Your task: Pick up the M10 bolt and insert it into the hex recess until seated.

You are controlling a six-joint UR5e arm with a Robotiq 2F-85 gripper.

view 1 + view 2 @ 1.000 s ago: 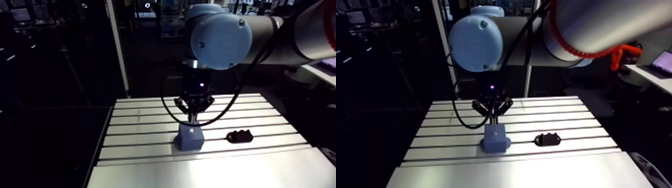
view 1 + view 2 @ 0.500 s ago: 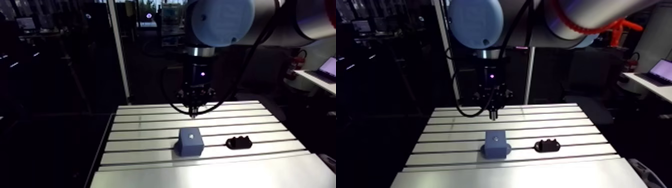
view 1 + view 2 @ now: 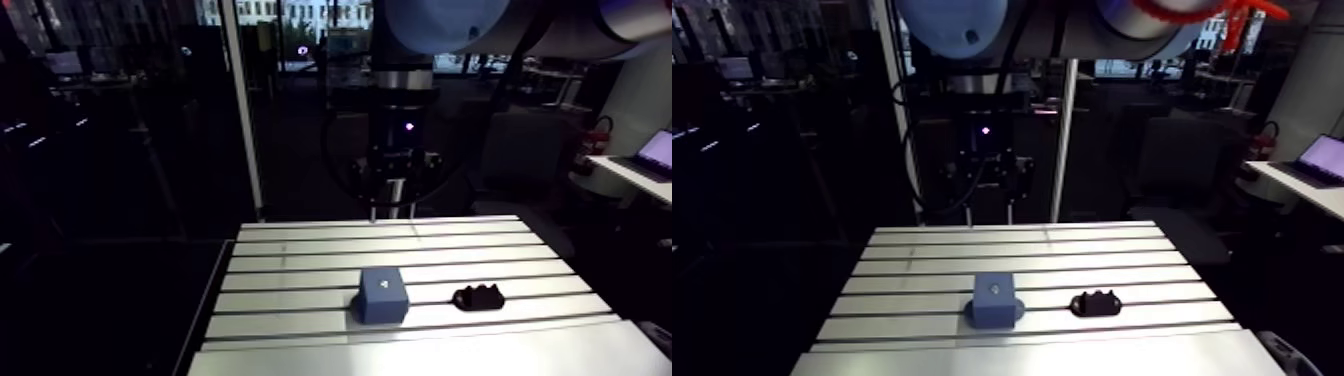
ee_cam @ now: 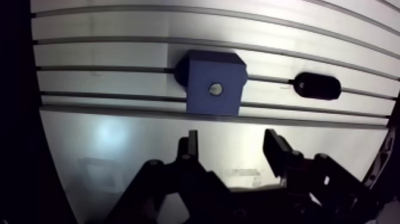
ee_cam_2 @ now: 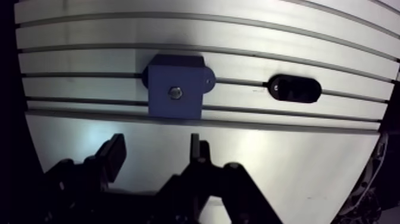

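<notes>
Blue block (image 4: 215, 83) mid-worktop (image 4: 119, 131) is now carrying the bolt (image 4: 215, 89) sunk in its top; the end effector (image 4: 233, 141), spread apart and empty, is rising clear, suggesting the insertion is done.

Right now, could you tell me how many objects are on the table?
2: the blue block, with a bolt in its top, and a black part beside it, not touching. None seems hidden.

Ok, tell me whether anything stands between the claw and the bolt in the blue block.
Nothing visible does. The claw hangs open and empty above the table; the bolt shows in the top of the blue block ahead of it. The black part lies beside the block, apart from it.
</notes>
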